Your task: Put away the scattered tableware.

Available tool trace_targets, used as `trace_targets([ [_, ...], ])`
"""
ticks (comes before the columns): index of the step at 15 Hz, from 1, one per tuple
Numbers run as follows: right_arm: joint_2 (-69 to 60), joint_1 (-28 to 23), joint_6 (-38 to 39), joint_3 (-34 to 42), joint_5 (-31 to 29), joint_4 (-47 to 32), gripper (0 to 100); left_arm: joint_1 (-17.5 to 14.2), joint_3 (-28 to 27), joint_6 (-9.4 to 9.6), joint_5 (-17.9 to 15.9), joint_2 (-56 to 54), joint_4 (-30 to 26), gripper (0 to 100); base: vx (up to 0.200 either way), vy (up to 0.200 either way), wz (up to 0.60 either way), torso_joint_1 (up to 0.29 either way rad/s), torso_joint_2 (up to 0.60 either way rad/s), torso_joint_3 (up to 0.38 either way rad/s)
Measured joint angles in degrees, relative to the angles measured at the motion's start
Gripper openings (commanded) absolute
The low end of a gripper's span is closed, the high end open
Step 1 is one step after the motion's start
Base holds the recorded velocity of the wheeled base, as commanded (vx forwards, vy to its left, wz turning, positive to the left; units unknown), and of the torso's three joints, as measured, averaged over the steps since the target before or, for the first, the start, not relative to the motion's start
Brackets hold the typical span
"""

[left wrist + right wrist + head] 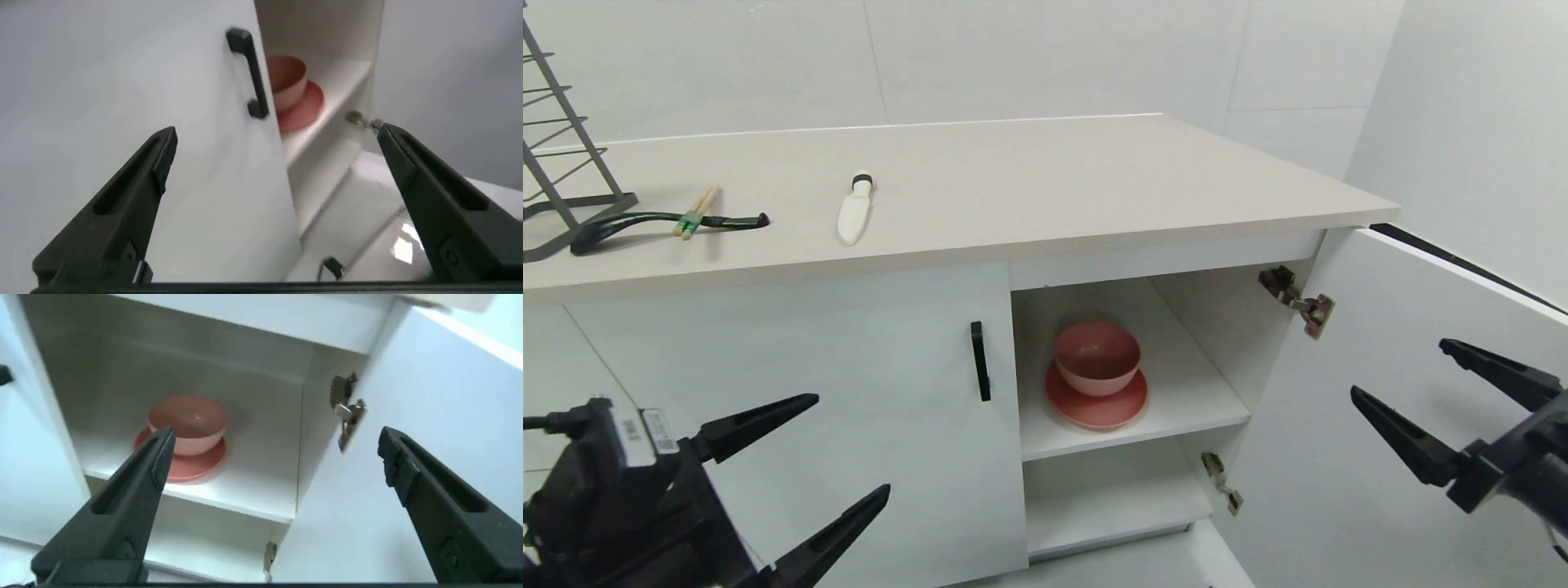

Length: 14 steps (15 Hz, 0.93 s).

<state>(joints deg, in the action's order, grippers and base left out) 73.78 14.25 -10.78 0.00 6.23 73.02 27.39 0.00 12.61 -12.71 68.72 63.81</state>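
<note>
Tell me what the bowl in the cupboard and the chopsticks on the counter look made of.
Bowl: probably matte plastic or melamine, from its even pink colour and dull surface.
Chopsticks: likely wood or bamboo, pale tan shafts with green bands.

walls (1045, 57) white tile | countertop (1054, 180) beige | cabinet door (1405, 327) open
</note>
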Motion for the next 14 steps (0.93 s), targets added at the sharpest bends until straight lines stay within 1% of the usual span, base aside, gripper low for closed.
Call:
trace_targets([
  [1,-4.29,-0.20,0.11,0.00,-0.02,-4.08,100,0.39,0.00,-0.29,0.00,-5.41,-6.00,100,0.000,0.000,0.00,0.000,0.00,0.000],
  [2,-9.12,-0.83,0.22,0.00,-0.02,-8.22,100,0.66,0.00,-0.60,-0.01,-10.35,-10.79,100,0.000,0.000,0.00,0.000,0.00,0.000],
  [3,-14.69,-2.05,0.40,0.00,0.00,-13.19,100,0.69,0.00,-1.06,-0.01,-16.47,-16.68,100,0.000,0.000,0.00,0.000,0.00,0.000],
  [5,-25.14,-5.79,0.74,-0.05,0.00,-22.20,100,-0.46,-0.10,-2.16,0.02,-27.36,-27.05,100,0.000,0.000,0.00,0.000,0.00,0.000],
  [6,-30.50,-7.91,0.96,-0.10,0.04,-26.66,100,-2.06,-0.21,-2.93,0.10,-32.52,-31.95,100,0.000,0.000,0.00,0.000,0.00,0.000],
  [8,-40.77,-10.86,1.21,-0.41,0.17,-35.63,100,-7.97,-0.62,-3.96,0.43,-41.61,-40.90,100,0.000,0.000,0.00,0.000,0.00,0.000],
  [9,-46.06,-12.00,1.34,-0.73,0.17,-41.00,100,-11.87,-0.99,-4.78,0.57,-46.56,-45.85,100,0.000,0.000,0.00,0.000,0.00,0.000],
  [10,-50.96,-12.96,1.52,-1.21,0.12,-45.50,100,-15.65,-1.45,-6.31,0.68,-51.25,-50.07,100,0.000,0.000,0.00,0.000,0.00,0.000],
  [11,-55.10,-13.73,1.97,-1.56,0.11,-48.34,100,-18.85,-1.67,-9.17,0.79,-55.27,-53.14,100,0.000,0.000,0.00,0.000,0.00,0.000],
  [12,-58.60,-14.36,2.62,-1.71,0.09,-50.64,100,-20.76,-1.68,-10.93,1.30,-58.00,-54.31,100,0.000,0.000,0.00,0.000,0.00,0.000],
  [13,-61.65,-14.65,3.34,-1.60,-0.16,-52.66,100,-21.58,-1.21,-12.29,3.74,-59.86,-54.86,100,0.000,0.000,0.00,0.000,0.00,0.000],
  [14,-65.21,-14.67,4.44,-1.12,-0.77,-56.86,100,-22.16,-0.62,-13.12,7.13,-61.20,-57.19,100,0.000,0.000,0.00,0.000,0.00,0.000],
])
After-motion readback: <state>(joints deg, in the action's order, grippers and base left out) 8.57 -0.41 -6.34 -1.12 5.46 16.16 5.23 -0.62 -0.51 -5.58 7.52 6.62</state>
